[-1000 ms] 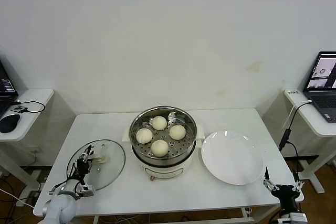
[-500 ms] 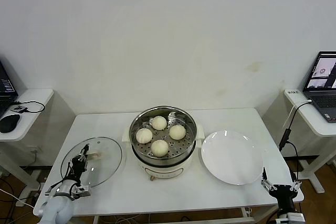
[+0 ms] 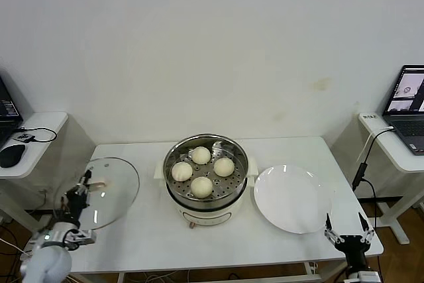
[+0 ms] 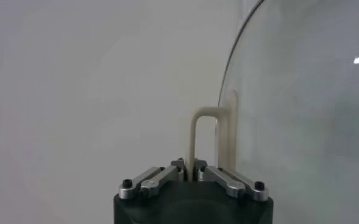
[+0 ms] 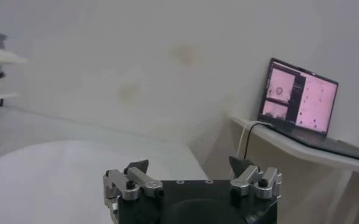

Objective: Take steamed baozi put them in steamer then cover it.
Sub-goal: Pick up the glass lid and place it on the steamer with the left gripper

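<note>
Lid in the left tool (image 3: 85,183), clear of the tabletop (image 3: 146,233).
I see the left tool clamped on the cream handle (image 4: 205,137) of the glass lid (image 3: 101,192), holding it tilted over the tabletop's left edge. Four steamed baozi (image 3: 201,185) sit on the perforated tray inside the steamer (image 3: 206,180), uncovered at mid-tabletop. White plate (image 3: 293,199) lies just right of it. My right tool (image 3: 348,232) hangs spread wide, holding nothing, by the front right corner.

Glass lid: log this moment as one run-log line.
baozi: four in steamer | glass lid: lifted by handle, left gripper shut | right gripper: open, idle
</note>
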